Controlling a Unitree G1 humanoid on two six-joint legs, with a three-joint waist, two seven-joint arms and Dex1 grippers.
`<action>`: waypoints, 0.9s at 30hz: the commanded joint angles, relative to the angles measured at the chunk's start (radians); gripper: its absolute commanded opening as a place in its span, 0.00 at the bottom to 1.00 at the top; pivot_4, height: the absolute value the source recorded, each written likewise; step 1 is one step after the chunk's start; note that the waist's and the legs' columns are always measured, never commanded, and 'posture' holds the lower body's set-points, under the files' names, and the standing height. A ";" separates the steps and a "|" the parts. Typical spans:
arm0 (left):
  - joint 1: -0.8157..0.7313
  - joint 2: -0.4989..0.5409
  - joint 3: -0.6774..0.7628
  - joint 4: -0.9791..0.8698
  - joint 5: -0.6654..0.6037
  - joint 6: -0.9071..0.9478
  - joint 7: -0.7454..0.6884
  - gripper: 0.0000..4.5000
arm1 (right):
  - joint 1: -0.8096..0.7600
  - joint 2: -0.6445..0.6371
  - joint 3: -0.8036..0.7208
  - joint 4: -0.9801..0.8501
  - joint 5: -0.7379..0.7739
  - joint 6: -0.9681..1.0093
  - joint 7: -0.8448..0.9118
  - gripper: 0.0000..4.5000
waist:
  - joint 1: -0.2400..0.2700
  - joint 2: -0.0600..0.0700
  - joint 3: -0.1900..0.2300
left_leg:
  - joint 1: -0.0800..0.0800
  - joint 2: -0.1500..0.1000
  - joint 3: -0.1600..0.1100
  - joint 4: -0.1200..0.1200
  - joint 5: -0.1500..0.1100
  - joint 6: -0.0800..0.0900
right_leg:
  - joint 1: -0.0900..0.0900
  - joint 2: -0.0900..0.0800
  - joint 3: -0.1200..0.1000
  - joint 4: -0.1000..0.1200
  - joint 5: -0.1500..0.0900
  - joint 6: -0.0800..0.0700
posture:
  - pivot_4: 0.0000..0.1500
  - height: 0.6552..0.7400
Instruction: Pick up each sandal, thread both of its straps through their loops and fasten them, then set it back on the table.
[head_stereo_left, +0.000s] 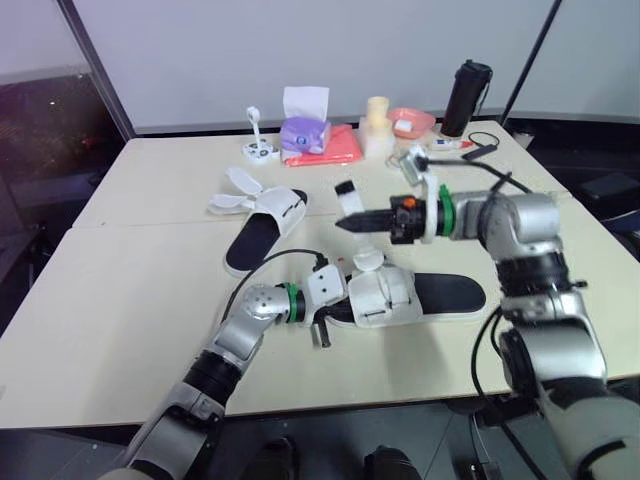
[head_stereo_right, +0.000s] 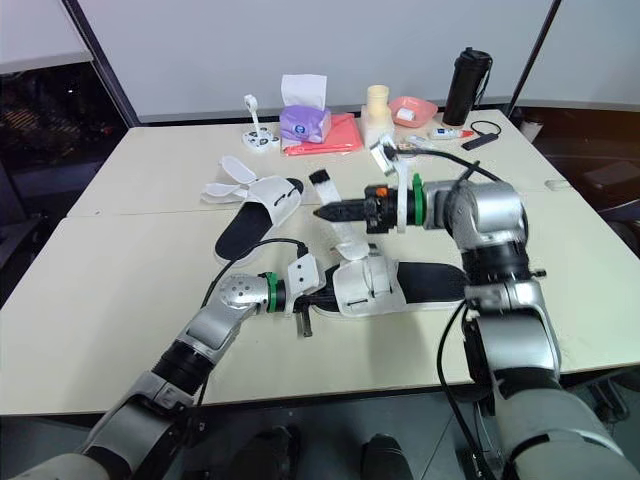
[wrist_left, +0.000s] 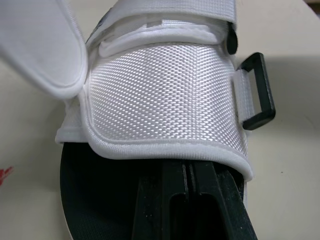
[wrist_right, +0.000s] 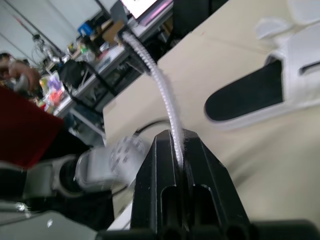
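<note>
The right hand (head_stereo_left: 345, 224) is clamped narrow on a white strap (wrist_right: 167, 100) of the near sandal (head_stereo_left: 420, 295), holding it lifted above the shoe. The left hand (wrist_left: 189, 172) has its fingers drawn close together at that sandal's open end, with the tips tucked under the woven upper (wrist_left: 165, 95). I judge it is pinning the shoe, which lies on the surface (head_stereo_left: 130, 290). The black loop (wrist_left: 259, 90) at the upper's side is empty, and another flap (wrist_left: 45, 45) stands loose. The far sandal (head_stereo_left: 262, 228) lies well apart, its straps splayed open. The task looks early: no strap is fastened yet, and both sandals remain to do.
</note>
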 joint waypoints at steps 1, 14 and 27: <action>0.022 -0.003 -0.005 0.057 0.001 0.074 -0.005 0.00 | 0.109 -0.011 -0.085 -0.289 0.124 0.084 -0.081 0.01 | 0.000 0.000 0.000 | 0.000 0.000 0.000 0.000 0.000 0.000 | 0.000 0.000 0.000 0.000 0.000 0.000 | 1.00 1.00; 0.016 -0.010 0.018 0.046 -0.039 0.139 -0.024 0.00 | 0.479 -0.051 -0.003 -0.613 0.138 -0.110 -0.212 0.01 | -0.009 0.000 0.000 | 0.000 0.001 0.003 -0.002 0.000 0.000 | -0.002 0.000 0.000 -0.001 0.000 0.000 | 1.00 1.00; 0.020 0.002 0.014 0.022 -0.044 0.158 -0.032 0.00 | 0.614 -0.193 0.222 -0.636 -0.053 -0.400 -0.193 0.65 | -0.005 -0.001 0.000 | 0.000 0.002 0.004 -0.002 0.000 0.000 | -0.001 0.001 0.000 -0.001 0.000 0.000 | 1.00 1.00</action>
